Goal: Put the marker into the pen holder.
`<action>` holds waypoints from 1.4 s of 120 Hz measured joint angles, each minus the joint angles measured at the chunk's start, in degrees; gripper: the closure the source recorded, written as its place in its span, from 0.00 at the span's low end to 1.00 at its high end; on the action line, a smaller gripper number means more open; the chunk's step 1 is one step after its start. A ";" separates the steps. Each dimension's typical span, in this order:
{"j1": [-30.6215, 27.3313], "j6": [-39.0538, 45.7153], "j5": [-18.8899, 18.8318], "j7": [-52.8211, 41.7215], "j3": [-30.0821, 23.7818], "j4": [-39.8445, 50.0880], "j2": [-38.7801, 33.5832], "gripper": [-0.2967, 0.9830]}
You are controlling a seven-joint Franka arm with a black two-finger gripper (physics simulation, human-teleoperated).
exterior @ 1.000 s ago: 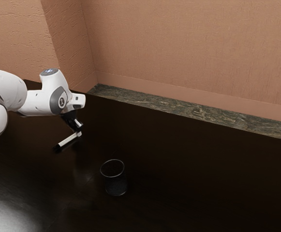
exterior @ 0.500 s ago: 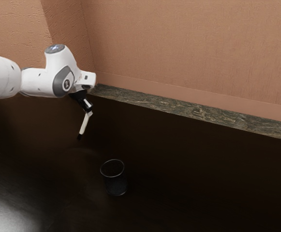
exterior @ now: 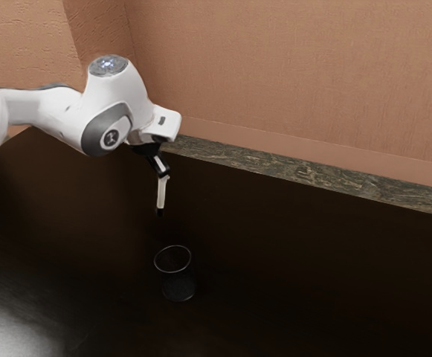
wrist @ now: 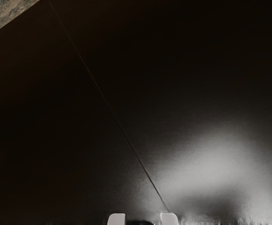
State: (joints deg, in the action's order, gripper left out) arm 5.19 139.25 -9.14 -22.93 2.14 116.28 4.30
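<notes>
My gripper (exterior: 164,176) is shut on the white marker (exterior: 161,195), holding it by its upper end. The marker hangs nearly upright, its black tip down, in the air above the table. Below it in the exterior view stands the dark round pen holder (exterior: 178,285), upright with its open rim up; marker and holder are apart. In the wrist view the two pale fingertips of my gripper (wrist: 143,219) show at the lower edge, with a dark piece between them.
The dark glossy table (exterior: 290,260) lies under everything, with a thin seam line across it in the wrist view. Beyond its far edge run a strip of mottled stone floor (exterior: 305,171) and a tan wall (exterior: 290,67).
The hand has risen and moved toward the exterior view's right, carrying the marker. The marker has swung from a strong slant to nearly upright. The pen holder has stayed put.
</notes>
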 joint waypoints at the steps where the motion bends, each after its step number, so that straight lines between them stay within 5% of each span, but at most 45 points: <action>1: 0.22 0.00 -0.11 0.26 -0.01 0.30 -0.26 0.83; 25: 5.69 -0.09 -1.59 6.00 -0.10 4.52 -4.45 0.82; 83: 5.92 -0.83 -8.01 22.02 -7.97 18.60 -18.46 0.82; 154: 5.35 -1.15 -8.58 36.64 -9.89 21.58 -17.42 0.82; 168: 5.36 -1.16 -7.93 37.83 -9.88 21.56 -17.30 0.64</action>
State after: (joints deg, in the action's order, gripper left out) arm 10.55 138.09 -17.06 14.90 -7.74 137.84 -13.00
